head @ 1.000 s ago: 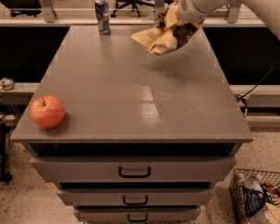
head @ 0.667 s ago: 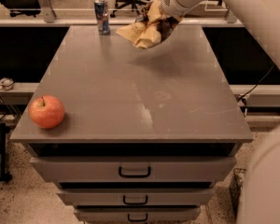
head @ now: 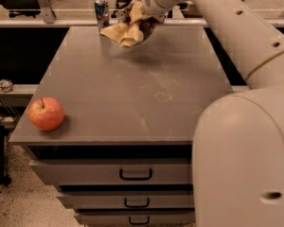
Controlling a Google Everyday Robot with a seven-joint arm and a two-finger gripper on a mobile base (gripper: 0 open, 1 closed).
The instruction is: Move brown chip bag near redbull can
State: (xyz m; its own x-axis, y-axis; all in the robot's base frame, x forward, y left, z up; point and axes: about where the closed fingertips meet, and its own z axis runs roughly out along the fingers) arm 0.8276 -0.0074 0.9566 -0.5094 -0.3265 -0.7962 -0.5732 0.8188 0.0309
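Presently, the brown chip bag [head: 125, 32] is being clenched in the gripper [head: 139, 20] jaws at upper centre; the adjacent redbull can [head: 102, 12] may be toppled.

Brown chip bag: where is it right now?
In the camera view, the brown chip bag hangs in the claw over the far edge of the table, just right of the redbull can and not visibly touching it.

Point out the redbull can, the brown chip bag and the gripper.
redbull can [head: 102, 14]: camera view, middle of its body.
brown chip bag [head: 124, 32]: camera view, its tan lower part.
gripper [head: 140, 16]: camera view, at the bag's dark top.
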